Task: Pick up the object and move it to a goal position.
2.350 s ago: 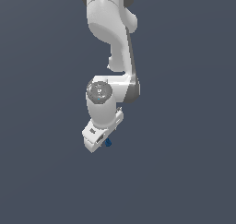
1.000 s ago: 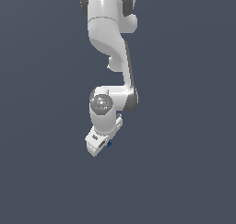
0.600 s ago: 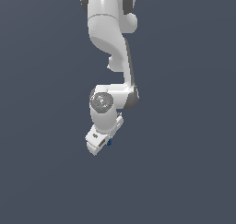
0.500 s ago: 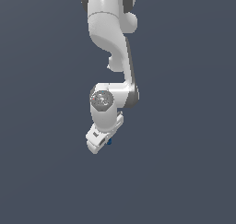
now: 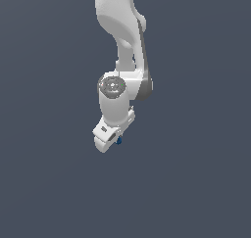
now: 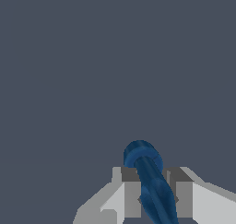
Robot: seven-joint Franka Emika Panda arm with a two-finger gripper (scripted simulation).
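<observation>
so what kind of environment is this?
Looks like a bare simulator scene: flat, featureless grey-blue backdrop, a plainly rendered white arm, and its end effector with the dark blue object between the fingers.

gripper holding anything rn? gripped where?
Yes: the dark blue object sits between the gripper's fingers, pinched along its narrower shaft, with the rounded end sticking out past the fingertips.

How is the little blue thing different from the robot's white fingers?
The object is dark blue and rounded, with a knob at one end; the fingers are pale grey-white and blocky with flat faces. The object is one long thin piece, while the fingers are a pair, one on each side of it. In the exterior view the object is a tiny speck beside the far bigger gripper. Both look smooth.
</observation>
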